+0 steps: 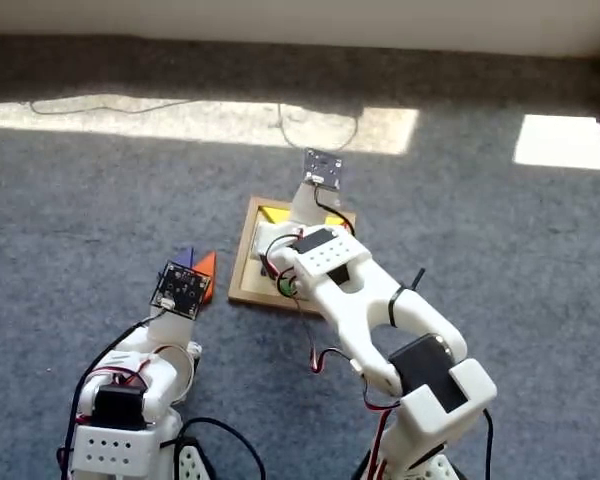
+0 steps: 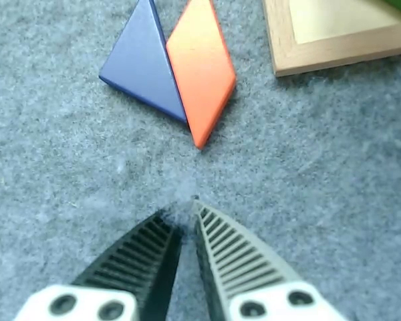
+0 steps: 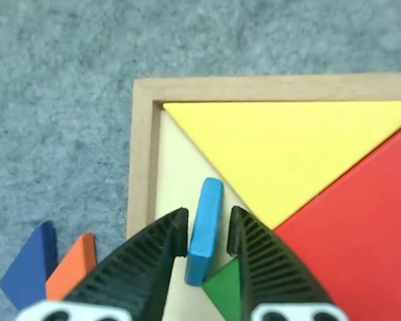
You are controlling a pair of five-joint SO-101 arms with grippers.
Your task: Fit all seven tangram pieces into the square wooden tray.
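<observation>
So far, the square wooden tray [image 3: 142,154] holds 3 coloured pieces [image 3: 281,147]; the right hand [image 3: 207,214] pinches a light-blue wooden piece [image 3: 210,194]; 2 loose pieces [image 2: 200,67] lie outside.

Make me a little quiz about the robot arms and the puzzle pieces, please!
1. True or false: the orange piece lies inside the wooden tray.
2. What does the right gripper hold? A the light blue piece; B the orange piece; C nothing.
3. Fill in: the dark blue triangle touches the ___ piece.
Key: 1 false; 2 A; 3 orange.
</observation>
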